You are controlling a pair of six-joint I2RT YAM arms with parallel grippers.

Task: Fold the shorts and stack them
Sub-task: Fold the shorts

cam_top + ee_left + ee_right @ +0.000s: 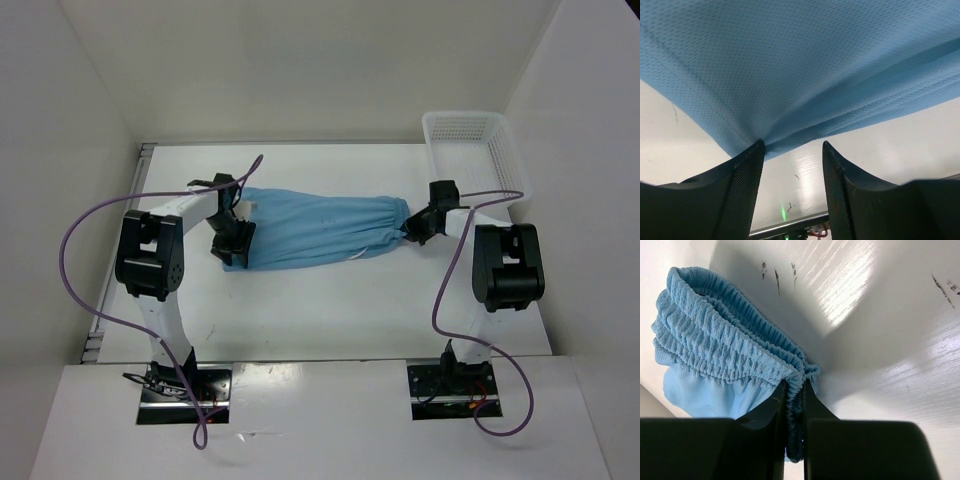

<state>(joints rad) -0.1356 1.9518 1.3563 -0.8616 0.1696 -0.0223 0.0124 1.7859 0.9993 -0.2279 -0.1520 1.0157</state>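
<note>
In the right wrist view, the right gripper (795,386) has its fingers (771,412) drawn almost together. They are clamped on a bunched fold of the gathered elastic waistband (725,340) of the shorts (700,385). The band runs down through the narrow slit between the fingers, and its lower end shows there, with pale table below it. Beyond the fingertips and to their left, the rest of the waistband loops away in stacked ruffles over the white table (890,315). The cloth below it is cut off by the gripper body.

In the left wrist view, the left gripper (792,147) stands with its fingers (745,190) well apart, and bare table shows in the gap. The sky-blue cloth hangs just past the tips and fills the upper frame, running off three edges. Its folds gather to a point touching the tip of the finger on the left of the picture. Whether that tip pins any cloth is hard to make out.

From above, the shorts lie stretched between the two grippers, with the leg end partly covered by the left one.

Farther off, past the right fingers, sits a white mesh basket (465,125), apart from the shorts. Only its own mesh walls and floor show inside.
</note>
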